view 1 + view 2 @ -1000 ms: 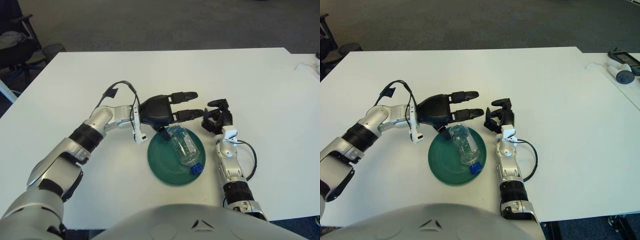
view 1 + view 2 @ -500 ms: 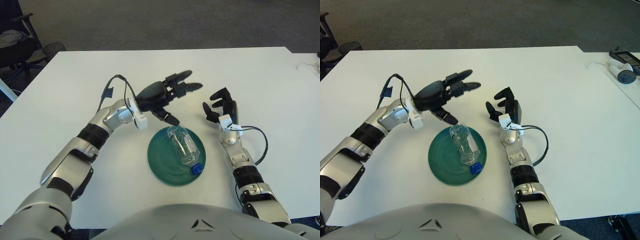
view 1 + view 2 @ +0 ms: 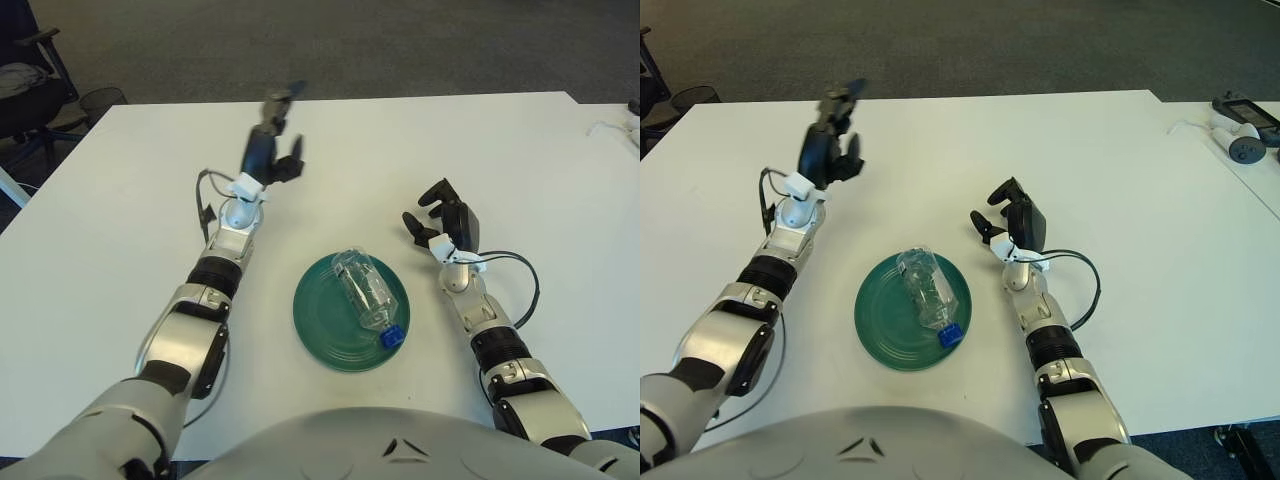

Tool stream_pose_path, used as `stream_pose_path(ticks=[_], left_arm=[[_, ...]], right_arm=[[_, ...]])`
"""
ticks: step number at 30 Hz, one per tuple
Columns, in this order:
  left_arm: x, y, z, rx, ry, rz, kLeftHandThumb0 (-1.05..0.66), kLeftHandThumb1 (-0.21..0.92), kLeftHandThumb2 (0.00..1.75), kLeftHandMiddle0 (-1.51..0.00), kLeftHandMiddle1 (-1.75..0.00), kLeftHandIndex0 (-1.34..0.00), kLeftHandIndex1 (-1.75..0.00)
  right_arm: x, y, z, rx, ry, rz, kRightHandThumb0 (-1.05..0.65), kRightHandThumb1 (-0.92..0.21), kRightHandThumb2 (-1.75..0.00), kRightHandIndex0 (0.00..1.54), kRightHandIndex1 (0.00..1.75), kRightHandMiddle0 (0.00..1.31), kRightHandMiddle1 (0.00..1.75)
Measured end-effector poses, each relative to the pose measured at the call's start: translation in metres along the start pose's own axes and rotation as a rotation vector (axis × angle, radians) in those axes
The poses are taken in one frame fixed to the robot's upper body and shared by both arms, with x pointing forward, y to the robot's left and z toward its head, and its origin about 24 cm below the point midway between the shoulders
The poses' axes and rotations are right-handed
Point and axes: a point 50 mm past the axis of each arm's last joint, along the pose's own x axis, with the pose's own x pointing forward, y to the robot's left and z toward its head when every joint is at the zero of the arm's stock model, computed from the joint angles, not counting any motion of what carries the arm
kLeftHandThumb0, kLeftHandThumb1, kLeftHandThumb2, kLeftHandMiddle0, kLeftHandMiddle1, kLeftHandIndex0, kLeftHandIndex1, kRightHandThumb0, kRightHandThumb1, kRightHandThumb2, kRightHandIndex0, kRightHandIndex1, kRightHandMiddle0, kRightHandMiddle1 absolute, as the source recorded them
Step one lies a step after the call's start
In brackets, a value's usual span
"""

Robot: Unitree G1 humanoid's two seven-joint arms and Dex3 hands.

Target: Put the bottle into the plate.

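Note:
A clear plastic bottle (image 3: 364,291) with a blue cap lies on its side in the dark green plate (image 3: 318,330) at the table's front centre. My left hand (image 3: 272,143) is raised over the table to the far left of the plate, fingers spread, holding nothing. My right hand (image 3: 441,216) rests upright to the right of the plate, fingers open and empty, clear of the bottle.
The white table (image 3: 120,230) spreads around the plate. Small devices and a cable (image 3: 1238,130) lie on a second table at the far right. An office chair (image 3: 40,90) stands off the table's far left corner.
My left hand has lifted away from the plate and swung back to the far left. My right hand shifted slightly. The bottle stays in the plate.

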Motion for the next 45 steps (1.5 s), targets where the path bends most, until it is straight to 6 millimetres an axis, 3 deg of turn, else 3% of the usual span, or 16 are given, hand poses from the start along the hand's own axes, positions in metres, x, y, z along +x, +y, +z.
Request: stream_pose_path(ticks=[7,9,12,13,15,17,21,27,33,45], left_arm=[[-0.034,0.013,-0.033,-0.038,0.220,0.208,-0.85,0.92,0.91,-0.18,-0.53,-0.02,-1.19],[-0.042,0.013,-0.040,-0.046,0.263,0.243,-0.76,0.92,0.83,-0.22,-0.81,-0.08,-1.29],[-0.052,0.012,-0.047,-0.061,0.319,0.295,-0.68,0.90,0.77,-0.25,-1.06,-0.14,-1.43],[-0.055,0.011,-0.049,-0.066,0.336,0.305,-0.62,0.87,0.77,-0.27,-1.15,-0.18,-1.49],[-0.058,0.011,-0.051,-0.077,0.357,0.330,-0.49,0.74,0.84,-0.35,-1.50,-0.28,-1.64],[-0.060,0.011,-0.053,-0.090,0.369,0.360,-0.45,0.68,0.89,-0.45,-1.62,-0.34,-1.69],[-0.062,0.013,-0.052,-0.094,0.383,0.424,-0.44,0.48,1.12,-0.74,-1.72,-0.48,-1.74],[-0.070,0.011,-0.051,-0.052,0.395,0.466,-0.46,0.36,1.26,-0.99,-1.74,-0.58,-1.75],[-0.089,0.012,-0.058,-0.012,0.442,0.446,-0.48,0.30,1.34,-1.12,-1.75,-0.62,-1.75],[-0.089,0.020,-0.064,0.039,0.464,0.356,-0.51,0.21,1.45,-1.22,-1.75,-0.69,-1.75]], right_arm=[[0.007,-0.003,0.004,-0.014,-0.037,-0.018,-0.01,-0.55,-0.95,0.46,1.44,0.43,1.75],[0.007,-0.001,0.007,-0.006,-0.051,-0.012,-0.01,-0.55,-0.95,0.46,1.44,0.43,1.75],[0.007,0.001,0.009,-0.001,-0.061,-0.007,-0.01,-0.55,-0.95,0.46,1.44,0.43,1.75],[0.007,0.001,0.009,-0.001,-0.061,-0.007,-0.01,-0.55,-0.95,0.46,1.43,0.43,1.75],[0.007,0.001,0.008,-0.003,-0.059,-0.008,-0.01,-0.55,-0.95,0.46,1.43,0.43,1.75],[0.007,0.000,0.008,-0.005,-0.058,-0.008,-0.01,-0.55,-0.95,0.46,1.43,0.43,1.75],[0.007,0.000,0.007,-0.008,-0.057,-0.010,-0.01,-0.55,-0.95,0.46,1.44,0.43,1.75],[0.007,0.000,0.005,-0.012,-0.050,-0.012,-0.01,-0.55,-0.95,0.46,1.44,0.43,1.75],[0.006,0.000,0.003,-0.016,-0.043,-0.009,-0.01,-0.55,-0.95,0.46,1.44,0.43,1.75],[0.009,0.000,0.004,-0.016,-0.045,-0.008,-0.01,-0.55,-0.95,0.46,1.44,0.43,1.75]])
